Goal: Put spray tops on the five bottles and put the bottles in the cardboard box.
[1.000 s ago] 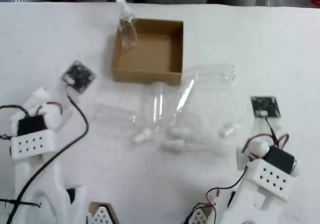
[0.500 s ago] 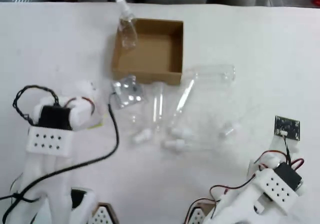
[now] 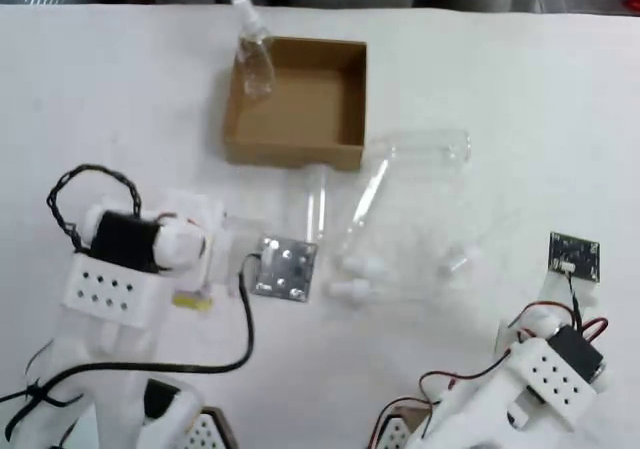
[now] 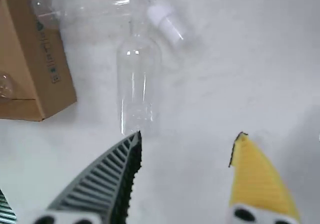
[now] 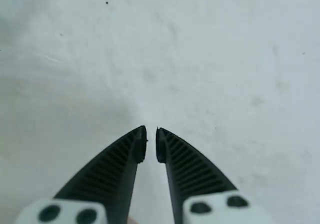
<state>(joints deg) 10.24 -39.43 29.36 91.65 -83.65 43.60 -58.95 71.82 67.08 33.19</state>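
High view: you've got the cardboard box (image 3: 295, 154) upper centre with one capped bottle (image 3: 252, 54) in its left corner. Loose bottles (image 3: 415, 151) and spray tops (image 3: 352, 289) lie below it, and the left arm (image 3: 120, 269) sits lower left.

Left wrist view: left gripper (image 4: 189, 134) is spread wide, with a clear bottle (image 4: 137, 84) lying just ahead.

Right wrist view: right gripper (image 5: 151, 131) is pressed nearly together over the table (image 5: 200, 44).

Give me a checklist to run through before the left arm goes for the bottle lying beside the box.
1. Left hand open: ok, jaws wide apart.
2. Bottle centred between the jaws: not ok, it lies off toward the grey finger.
3. Spray top on that bottle: not ok, it seems to lie loose beside the neck.
4. Right hand out of the way: ok, shut over bare table.
5. Room in cardboard box: ok, one capped bottle in a corner.
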